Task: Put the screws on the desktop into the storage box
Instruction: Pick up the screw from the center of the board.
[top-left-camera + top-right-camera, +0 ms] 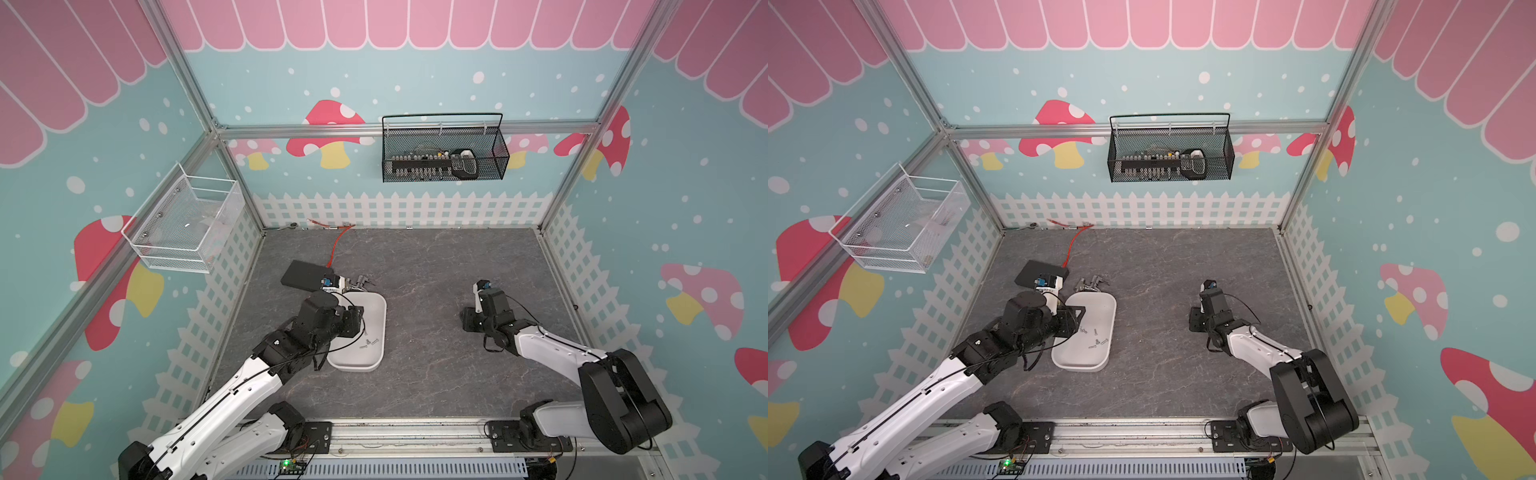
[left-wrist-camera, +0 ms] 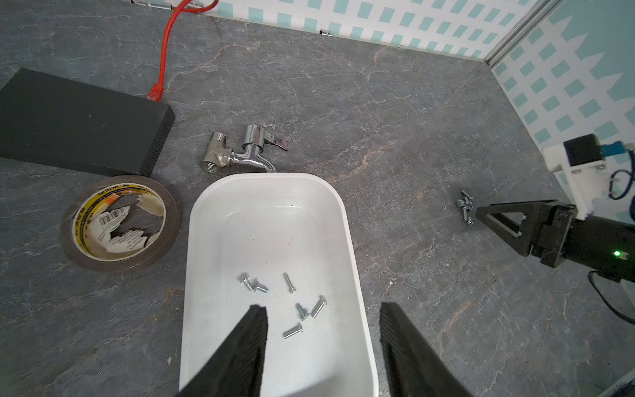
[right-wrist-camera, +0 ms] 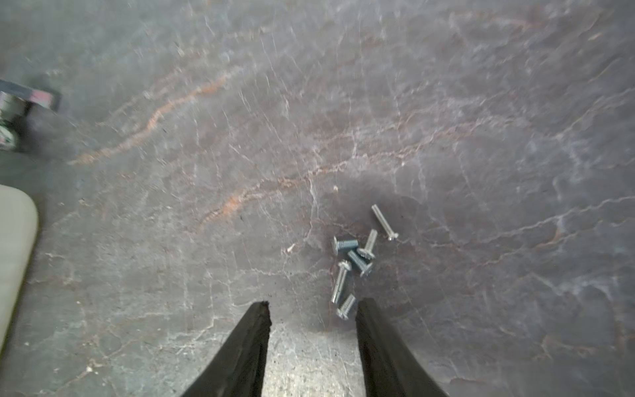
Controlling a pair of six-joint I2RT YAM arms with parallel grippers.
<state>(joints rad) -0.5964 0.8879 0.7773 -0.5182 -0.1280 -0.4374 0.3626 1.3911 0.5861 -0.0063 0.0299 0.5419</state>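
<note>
Right fingers (image 3: 381,343) apart beside six tiny silvery round-headed screws (image 3: 360,262), loosely clustered.

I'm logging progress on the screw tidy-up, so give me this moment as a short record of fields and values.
storage box: white, on the desktop
screws in box: six, loose on its floor
screws on desktop: six, one cluster, apart from the box
left gripper: open, empty, over the box
right gripper: open, low at the cluster, the screws lying just ahead of its fingertips, not clamped
clutter: tape roll, metal tap, black box beside the storage box
</note>
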